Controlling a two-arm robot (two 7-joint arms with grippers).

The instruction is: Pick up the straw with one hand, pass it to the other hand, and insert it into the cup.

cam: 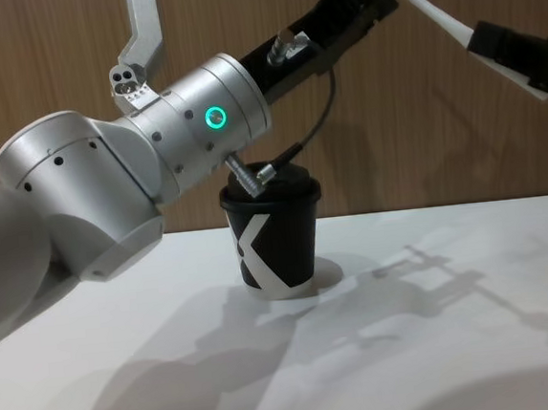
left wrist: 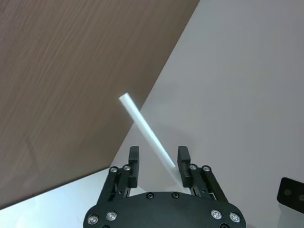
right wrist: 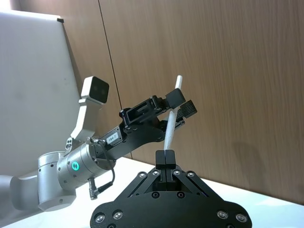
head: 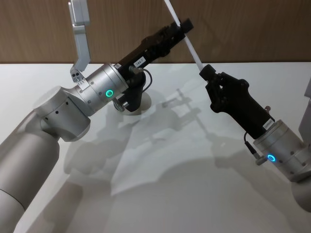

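The white straw [head: 191, 47] slants up above the table, and my right gripper [head: 205, 72] is shut on its lower end. The right wrist view has those fingers [right wrist: 165, 156] pinching the straw [right wrist: 172, 121]. My left gripper [head: 181, 25], on its silver wrist with the green ring, reaches up to the straw's upper part. It stands open with the straw [left wrist: 142, 126] between its fingers [left wrist: 183, 159], close against one of them. The black cup [cam: 272, 236] with the white K mark stands lidded on the table, below and behind the left wrist.
A white table [cam: 411, 346] runs back to a wood-panel wall [cam: 412, 135]. A black cable [cam: 293, 150] with a metal plug hangs from the left wrist just above the cup's lid. The left arm's silver camera bracket [head: 80, 29] rises at the upper left.
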